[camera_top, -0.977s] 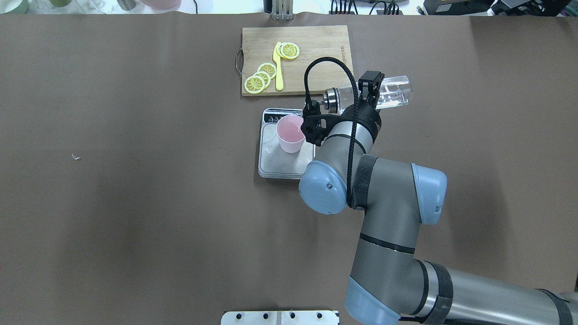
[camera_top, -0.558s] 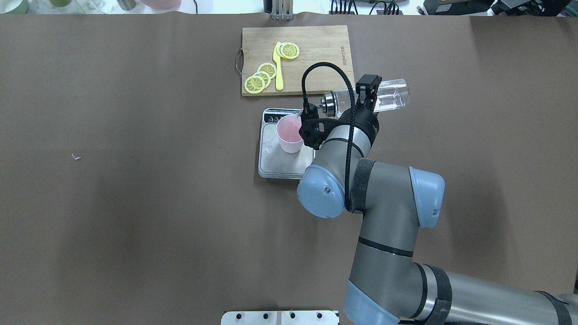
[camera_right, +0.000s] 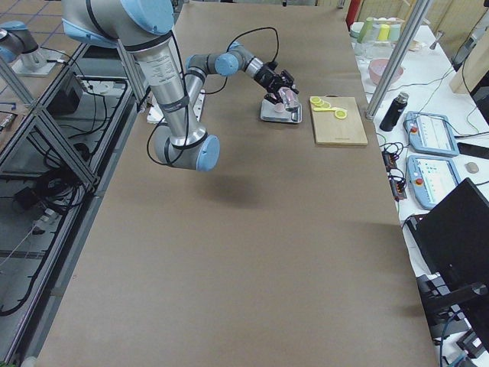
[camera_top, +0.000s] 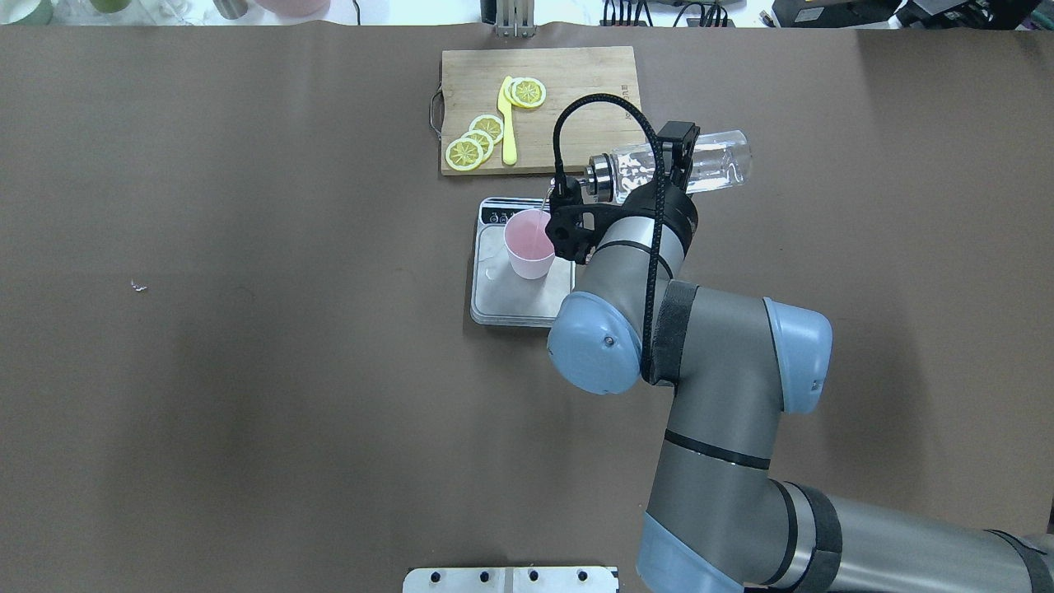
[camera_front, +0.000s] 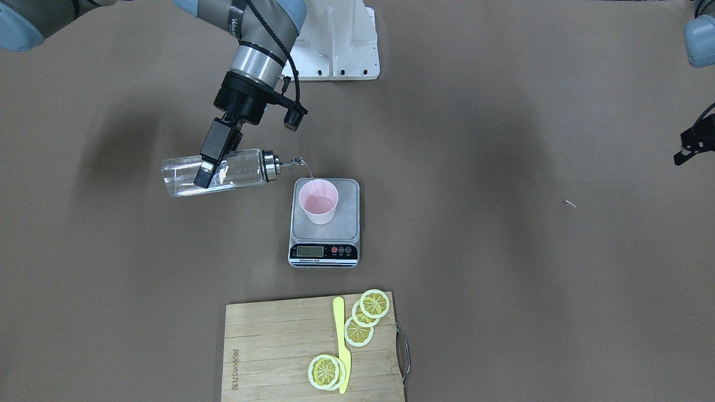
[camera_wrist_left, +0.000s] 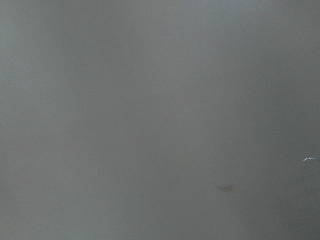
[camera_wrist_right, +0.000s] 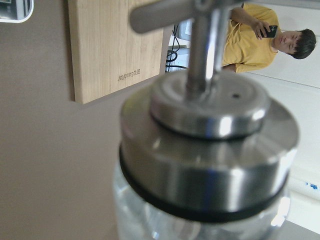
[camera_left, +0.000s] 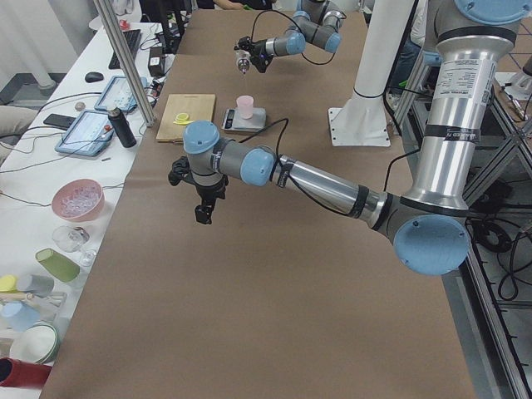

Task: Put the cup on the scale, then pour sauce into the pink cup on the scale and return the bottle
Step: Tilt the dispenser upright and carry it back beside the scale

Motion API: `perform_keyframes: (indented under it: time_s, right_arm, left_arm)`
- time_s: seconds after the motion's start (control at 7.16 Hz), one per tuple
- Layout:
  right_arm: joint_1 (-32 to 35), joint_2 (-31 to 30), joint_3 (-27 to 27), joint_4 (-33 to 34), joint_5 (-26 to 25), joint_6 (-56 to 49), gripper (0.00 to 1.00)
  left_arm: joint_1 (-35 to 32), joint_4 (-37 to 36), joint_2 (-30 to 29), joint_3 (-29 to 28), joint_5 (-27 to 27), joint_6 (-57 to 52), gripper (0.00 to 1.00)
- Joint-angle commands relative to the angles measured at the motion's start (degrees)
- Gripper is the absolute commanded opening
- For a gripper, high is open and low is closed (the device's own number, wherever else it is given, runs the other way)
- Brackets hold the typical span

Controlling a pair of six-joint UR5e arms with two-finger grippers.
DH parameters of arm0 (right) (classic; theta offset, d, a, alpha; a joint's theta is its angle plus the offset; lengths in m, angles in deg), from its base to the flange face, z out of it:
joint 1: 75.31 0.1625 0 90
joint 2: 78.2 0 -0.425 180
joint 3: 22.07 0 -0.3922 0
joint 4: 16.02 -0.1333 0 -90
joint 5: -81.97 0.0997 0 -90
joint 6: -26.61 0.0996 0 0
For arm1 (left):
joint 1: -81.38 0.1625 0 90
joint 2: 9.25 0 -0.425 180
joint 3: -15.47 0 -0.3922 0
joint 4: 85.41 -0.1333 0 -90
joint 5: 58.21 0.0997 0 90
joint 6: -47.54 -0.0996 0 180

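The pink cup (camera_front: 318,202) stands upright on the steel plate of the scale (camera_front: 347,222); in the overhead view the cup (camera_top: 529,243) is on the far half of the scale (camera_top: 515,303). My right gripper (camera_front: 209,172) is shut on the clear glass bottle (camera_front: 237,170), held on its side beside the scale. Its metal spout points at the cup, and a thin stream runs from the spout into the cup. The bottle (camera_top: 712,161) and right gripper (camera_top: 677,155) also show overhead. The bottle's cap (camera_wrist_right: 207,140) fills the right wrist view. My left gripper (camera_left: 204,214) hangs over bare table; I cannot tell its state.
A wooden cutting board (camera_top: 568,82) with lemon slices (camera_top: 476,142) and a yellow knife (camera_top: 507,123) lies just beyond the scale. The robot's white base (camera_front: 335,53) is behind the scale. The left wrist view shows only brown table cover.
The right arm has shifted slightly and the bottle has moved a little away from the robot, still tipped with its spout over the cup. The cup and scale have not moved.
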Motion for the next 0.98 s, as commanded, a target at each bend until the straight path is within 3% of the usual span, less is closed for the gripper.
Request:
perform_keyframes:
  time_s: [0.0,0.14,0.28,0.42,0.56,0.7,0.84]
  right_arm:
    - [0.3,0.2,-0.4,-0.7,0.5,0.6,0.01]
    - [0.7,-0.3,-0.3,-4.0,1.9,3.1,0.02]
    - [1.2,-1.3,0.0,-8.1,7.0,7.7,0.02]
    - [1.8,-1.5,0.0,-9.8,9.8,8.2,0.15]
    - [4.0,-1.5,-0.1,-11.6,16.6,10.1,0.18]
    - [4.9,-1.7,-0.1,-14.5,20.4,11.5,0.16]
    - [4.9,-1.7,-0.1,-14.7,20.6,12.2,0.10]
  left_arm:
    - [0.0,0.1,0.0,0.0,0.0,0.0,0.97]
    - [0.0,0.1,0.0,0.0,0.0,0.0,0.97]
    - [0.0,0.1,0.0,0.0,0.0,0.0,0.98]
    - [-0.4,0.1,0.0,-0.1,0.0,0.1,0.98]
    - [-0.7,0.1,0.0,0.0,0.0,0.1,0.98]
    - [-0.9,0.1,0.0,0.1,0.0,0.1,0.98]
    - [-0.9,0.1,-0.1,0.0,0.0,0.1,0.98]
